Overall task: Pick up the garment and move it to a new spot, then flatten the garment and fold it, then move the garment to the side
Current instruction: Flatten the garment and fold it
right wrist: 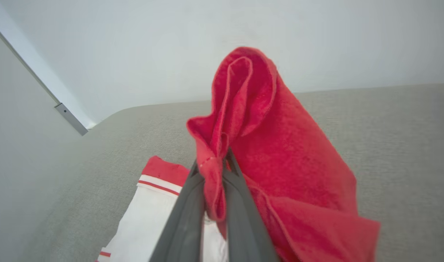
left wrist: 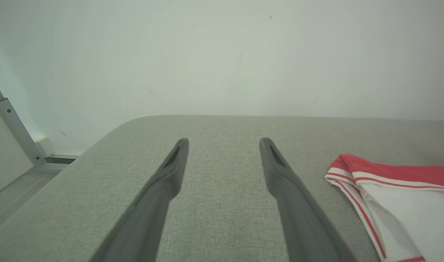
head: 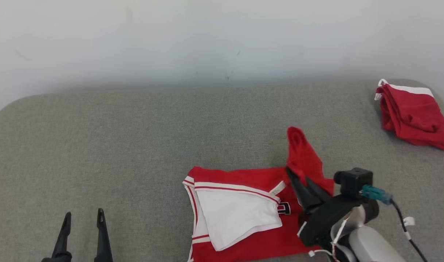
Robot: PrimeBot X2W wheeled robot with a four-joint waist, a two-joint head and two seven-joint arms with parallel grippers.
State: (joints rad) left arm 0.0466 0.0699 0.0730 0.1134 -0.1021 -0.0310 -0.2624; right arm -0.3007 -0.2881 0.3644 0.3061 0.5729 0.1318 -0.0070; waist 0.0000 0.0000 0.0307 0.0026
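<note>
At the near edge of the grey desk (head: 134, 145), the left end effector (head: 83, 214) rests with its fingers spread wide and nothing between them, well apart from the work. To its right, also at the near edge, lies the red-and-white garment (head: 240, 218), a white panel turned over its red body. Its near end runs out of the head view. The right end effector (head: 299, 174) is at the garment's right side, clenched on a red flap that stands up off the desk and points away from the robot. The body of the garment lies to the left of that grip, so the fold likely calls for carrying the flap leftward across it, and the right arm is plainly the nearer. A second red garment (head: 413, 116) sits crumpled at the far right corner.
</note>
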